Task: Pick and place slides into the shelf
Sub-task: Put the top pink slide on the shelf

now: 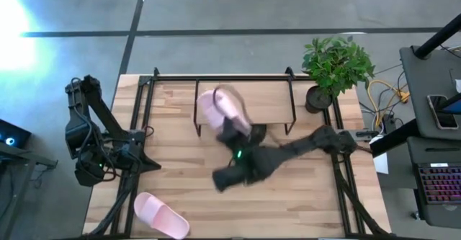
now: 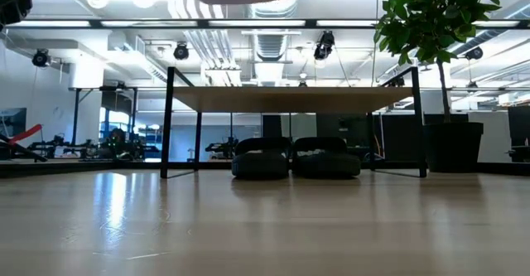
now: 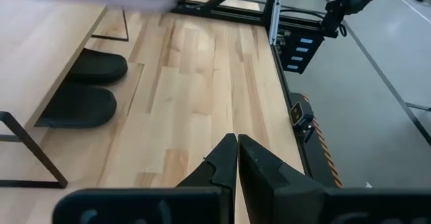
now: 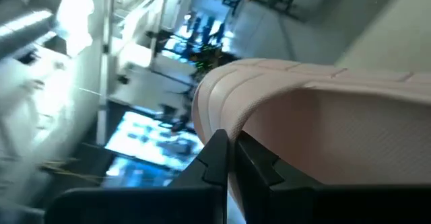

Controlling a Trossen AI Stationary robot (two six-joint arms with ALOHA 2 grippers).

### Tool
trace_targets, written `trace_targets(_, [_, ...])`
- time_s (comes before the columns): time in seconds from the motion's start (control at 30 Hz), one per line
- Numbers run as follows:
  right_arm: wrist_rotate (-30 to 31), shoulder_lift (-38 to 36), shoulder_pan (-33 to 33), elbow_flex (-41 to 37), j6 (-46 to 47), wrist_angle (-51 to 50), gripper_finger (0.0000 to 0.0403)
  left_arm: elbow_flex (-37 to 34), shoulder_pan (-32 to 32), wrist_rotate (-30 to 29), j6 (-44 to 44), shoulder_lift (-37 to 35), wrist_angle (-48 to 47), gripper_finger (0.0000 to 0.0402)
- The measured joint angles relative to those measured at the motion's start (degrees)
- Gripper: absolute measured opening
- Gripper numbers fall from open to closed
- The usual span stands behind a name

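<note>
Wooden table [image 1: 302,189]: my right end effector [image 1: 232,130] grips a pink slide [image 1: 220,109] above the shelf [image 1: 274,96]; I should level it, lower slowly, then release.

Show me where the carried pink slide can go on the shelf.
The shelf top is bare right of the pink slide in the right tool. Underneath, two black slides fill the middle. Table front-right is bare; another pink slide lies front-left.
</note>
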Motion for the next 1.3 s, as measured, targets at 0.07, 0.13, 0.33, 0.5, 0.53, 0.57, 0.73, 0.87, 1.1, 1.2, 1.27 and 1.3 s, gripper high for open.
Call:
trace_targets(0.07, [-3.1, -2.5, -2.6, -0.2, 1.2, -7.1, 0.0011, 0.0, 0.0, 0.2, 0.1, 0.0, 0.5, 0.0])
trace_targets(0.13, [-5.7, -4.8, -5.0, -1.1, 1.8, -10.8, 0.0011, 0.0, 0.0, 0.2, 0.1, -0.1, 0.9, 0.0])
trace_targets(0.33, [-13.8, -13.4, -12.0, -11.5, 3.2, -12.7, 0.0012, 0.0, 0.0, 0.3, 0.1, 0.0, 0.9, 0.0])
trace_targets(0.5, [-17.8, -21.5, -15.2, -29.1, 5.0, 2.3, 0.0013, 0.0, 0.0, 0.8, 0.1, 0.0, 0.8, 0.0])
trace_targets(0.53, [-16.2, -23.4, -15.1, -33.0, 4.5, 8.7, 0.0013, 0.0, 0.0, 0.9, 0.1, 0.0, 0.9, 0.0])
trace_targets(0.57, [-14.3, -25.0, -15.0, -36.7, 4.0, 14.9, 0.0013, 0.0, 0.0, 1.2, 0.1, 0.0, 0.8, 0.0])
trace_targets(0.73, [-0.1, -29.7, -15.4, -51.5, 0.6, 44.9, 0.0013, 0.0, 0.0, 1.4, 0.3, 0.0, 0.8, 0.0])
trace_targets(0.87, [2.1, -29.7, -16.4, -57.3, -3.1, 61.0, 0.0013, 0.0, 0.0, 1.5, 0.3, -0.1, 0.8, 0.0])
trace_targets(1.1, [2.3, -29.1, -19.7, -59.7, -2.3, 69.1, 0.0013, 0.0, 0.0, 1.5, 0.1, -0.6, 0.8, 0.0])
trace_targets(1.2, [2.3, -29.3, -20.2, -59.0, -2.2, 69.3, 0.0013, 0.0, 0.0, 1.5, 0.1, -0.9, 0.8, 0.0])
trace_targets(1.27, [2.2, -29.3, -20.2, -58.7, -2.3, 69.2, 0.0013, 0.0, 0.0, 1.5, 0.1, -0.9, 0.9, 0.0])
trace_targets(1.3, [2.1, -29.3, -20.1, -58.7, -2.9, 69.2, 0.0013, 0.0, 0.0, 1.5, 0.1, -0.9, 0.9, 0.0])
